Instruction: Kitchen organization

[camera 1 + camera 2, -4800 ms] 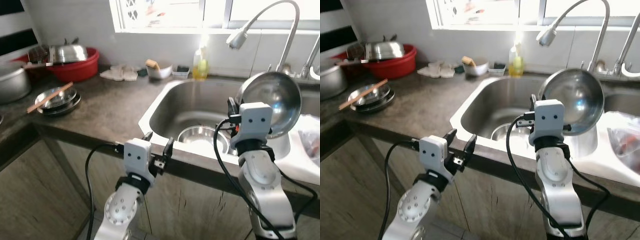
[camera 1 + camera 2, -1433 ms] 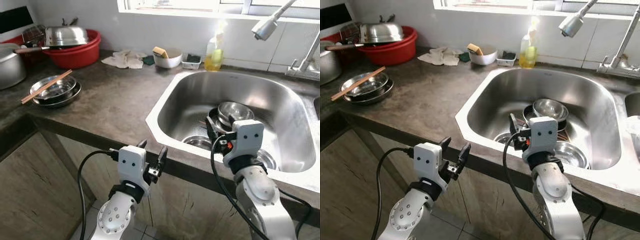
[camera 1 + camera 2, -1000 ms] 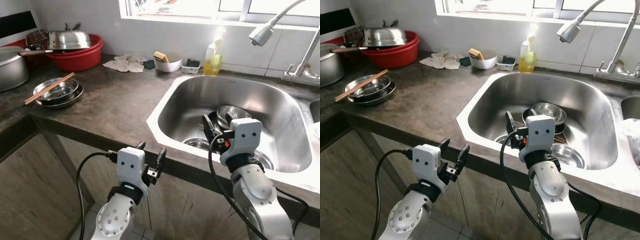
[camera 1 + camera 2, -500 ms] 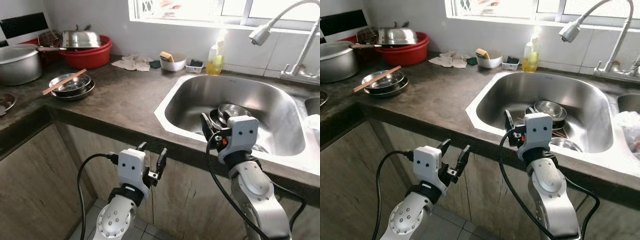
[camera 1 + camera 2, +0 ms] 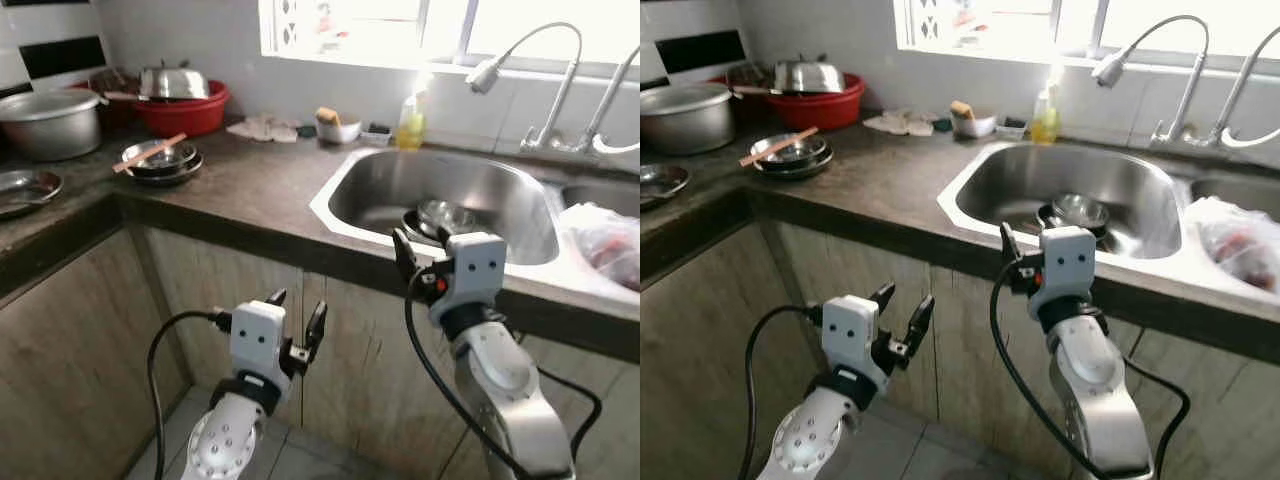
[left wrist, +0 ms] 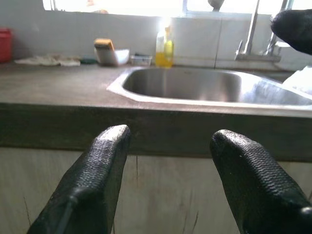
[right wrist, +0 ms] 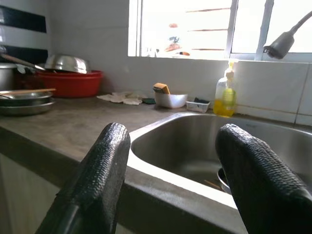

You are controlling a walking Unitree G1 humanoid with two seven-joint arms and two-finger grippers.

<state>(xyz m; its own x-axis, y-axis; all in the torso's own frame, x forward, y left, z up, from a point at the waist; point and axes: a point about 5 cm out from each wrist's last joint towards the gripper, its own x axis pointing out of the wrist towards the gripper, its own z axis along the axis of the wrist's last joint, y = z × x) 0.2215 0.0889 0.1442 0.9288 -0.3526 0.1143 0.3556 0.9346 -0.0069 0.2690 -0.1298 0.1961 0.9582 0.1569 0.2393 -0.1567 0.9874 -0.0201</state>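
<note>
Two empty grippers hang in front of a dark kitchen worktop (image 5: 250, 180), both short of its front edge. Left gripper (image 5: 296, 330) sits low before the wooden cabinet doors, its black fingers spread apart with nothing between them. Right gripper (image 5: 1006, 250) is raised level with the worktop's front edge, just before the sink (image 5: 450, 190); its fingers are also spread wide and hold nothing.

Steel bowls (image 5: 440, 215) sit stacked in the bottom of the sink, toward its right half, under a curved tap (image 5: 520, 60). Along the worktop's back edge, by the window, stand a yellow soap bottle (image 5: 408, 125), a small white bowl (image 5: 338, 130) holding a sponge, and a crumpled cloth (image 5: 262, 128). Toward the left end lie shallow steel dishes (image 5: 160, 160) with chopsticks across them, a red basin (image 5: 190, 105) holding a metal bowl, and a large grey pot (image 5: 50, 120). A plastic bag (image 5: 605, 240) rests on the right edge beside the sink.

The dishes on the worktop are probably the next things to tidy. They look light, rigid and thin-walled, likely wet and slippery, so pinching one rim between the fingers seems the surest hold. Stacked dishes may cling together or slide and clatter when lifted.
</note>
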